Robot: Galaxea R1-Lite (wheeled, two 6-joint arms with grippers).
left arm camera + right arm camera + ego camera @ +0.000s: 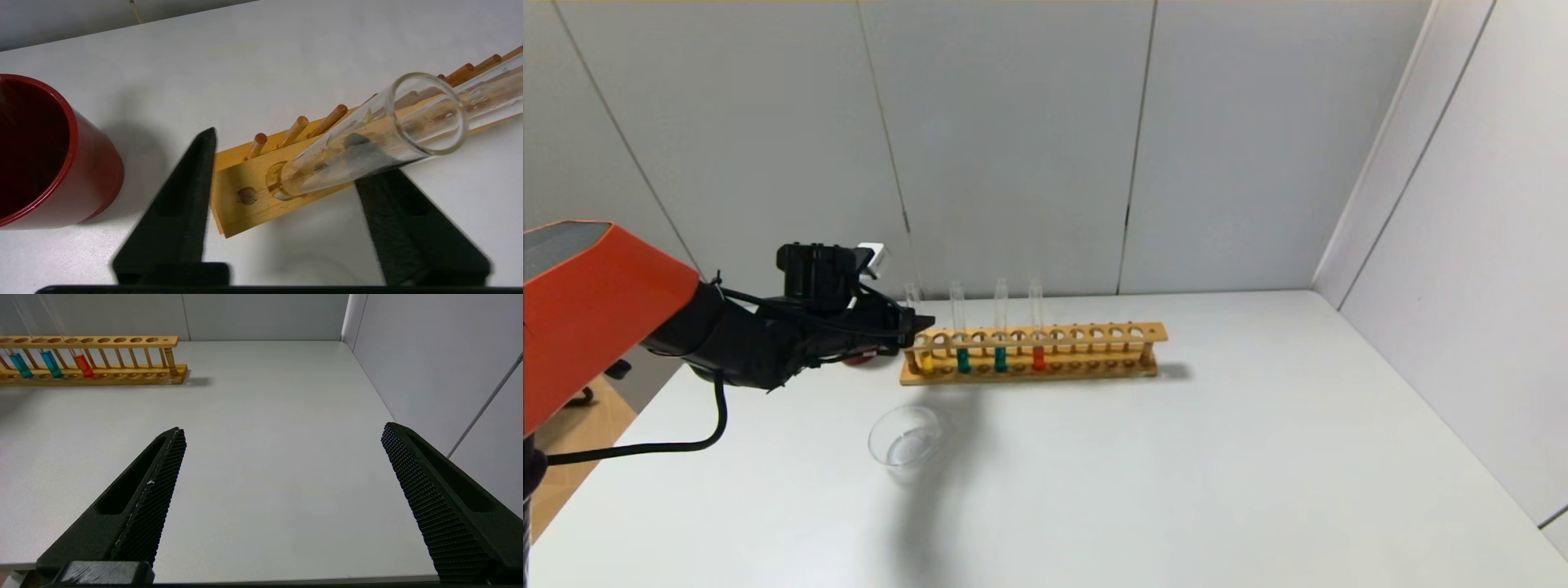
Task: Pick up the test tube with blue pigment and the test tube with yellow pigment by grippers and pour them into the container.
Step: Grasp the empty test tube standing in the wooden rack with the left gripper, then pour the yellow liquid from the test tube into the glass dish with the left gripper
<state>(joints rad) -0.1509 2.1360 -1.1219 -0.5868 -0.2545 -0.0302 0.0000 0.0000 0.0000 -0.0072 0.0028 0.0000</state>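
Observation:
A wooden rack [1094, 333] holds the yellow-pigment tube [926, 360] at its left end, then two blue-teal tubes [963, 359] [1001, 358] and an orange-red tube [1038, 358]. My left gripper [920, 331] is open at the rack's left end. In the left wrist view its fingers [179, 196] straddle the yellow tube's clear upper glass [367, 139] without closing on it; the liquid is hidden there. The clear glass container [905, 437] stands in front of the rack. My right gripper [282, 430] is open and empty over bare table, out of the head view.
A dark red cup [41, 155] stands just left of the rack's end, mostly hidden behind my left arm in the head view [856, 358]. Grey walls close the back and right of the white table [1176, 474]. The right wrist view shows the rack [122, 341] far off.

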